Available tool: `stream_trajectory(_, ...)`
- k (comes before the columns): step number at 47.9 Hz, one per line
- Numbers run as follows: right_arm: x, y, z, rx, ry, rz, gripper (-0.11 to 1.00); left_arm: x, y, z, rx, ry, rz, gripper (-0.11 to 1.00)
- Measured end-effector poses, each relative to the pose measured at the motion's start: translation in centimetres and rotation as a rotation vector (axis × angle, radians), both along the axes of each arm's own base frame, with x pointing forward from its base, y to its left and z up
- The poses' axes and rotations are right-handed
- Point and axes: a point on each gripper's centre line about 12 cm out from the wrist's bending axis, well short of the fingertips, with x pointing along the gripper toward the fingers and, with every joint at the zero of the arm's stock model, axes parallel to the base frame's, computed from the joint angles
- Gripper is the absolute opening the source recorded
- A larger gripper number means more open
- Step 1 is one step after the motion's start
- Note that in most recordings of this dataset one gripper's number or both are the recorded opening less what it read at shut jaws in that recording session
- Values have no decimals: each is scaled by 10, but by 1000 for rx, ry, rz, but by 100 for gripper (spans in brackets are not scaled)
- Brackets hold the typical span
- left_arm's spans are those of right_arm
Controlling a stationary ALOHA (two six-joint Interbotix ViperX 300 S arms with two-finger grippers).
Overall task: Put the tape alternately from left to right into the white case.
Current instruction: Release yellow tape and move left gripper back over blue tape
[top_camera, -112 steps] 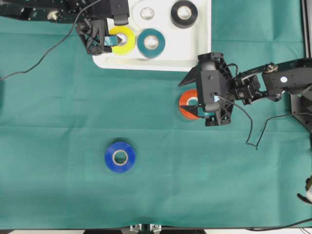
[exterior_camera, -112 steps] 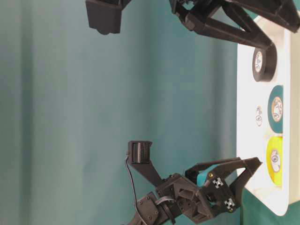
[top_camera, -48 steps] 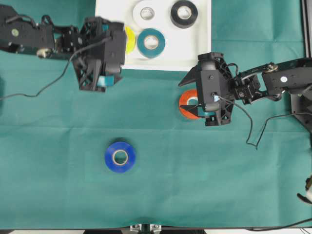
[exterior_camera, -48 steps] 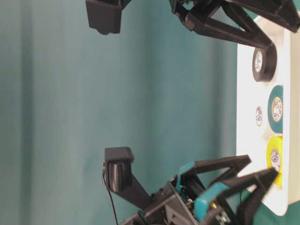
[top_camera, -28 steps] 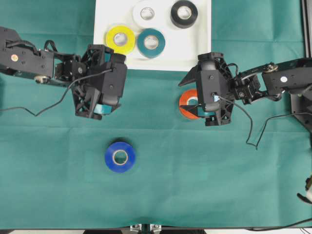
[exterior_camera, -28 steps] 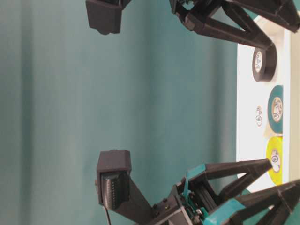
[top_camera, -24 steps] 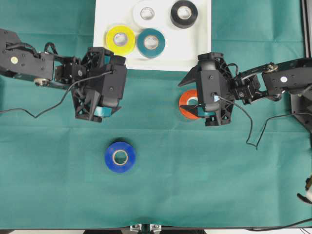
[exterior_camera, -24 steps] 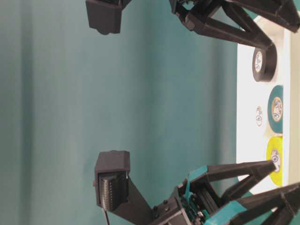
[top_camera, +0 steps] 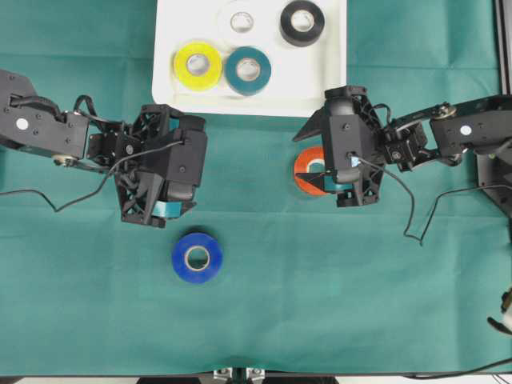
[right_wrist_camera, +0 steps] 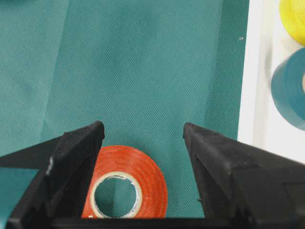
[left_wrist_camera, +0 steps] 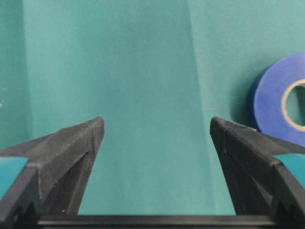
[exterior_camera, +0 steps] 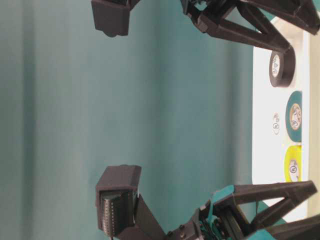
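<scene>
With both jaws spread and empty, the left gripper has the blue tape off to its right while the right gripper straddles the orange tape, so a misaligned descent could knock either roll away from the white case.

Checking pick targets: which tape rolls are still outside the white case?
Two: the blue roll on the green cloth just below the left hand, and the orange roll under the right hand. Yellow, teal, white and black lie inside the white case.
</scene>
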Motion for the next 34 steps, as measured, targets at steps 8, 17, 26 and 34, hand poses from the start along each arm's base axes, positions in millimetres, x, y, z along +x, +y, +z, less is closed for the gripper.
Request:
stream_trajectory(8, 0, 0, 0, 1, -1, 1, 75, -1, -7, -3, -22, 10, 10, 57)
stream_trajectory(17, 0, 0, -3, 0, 10, 1, 75, 0, -10, -10, -31, 30, 16, 57)
stream_trajectory(26, 0, 0, -4, 1, 11, 0, 75, 0, -11, -11, -34, 34, 19, 57)
stream_trajectory(34, -1, 8, -5, 22, 18, 3, 75, 0, -11, -11, -33, 34, 18, 57)
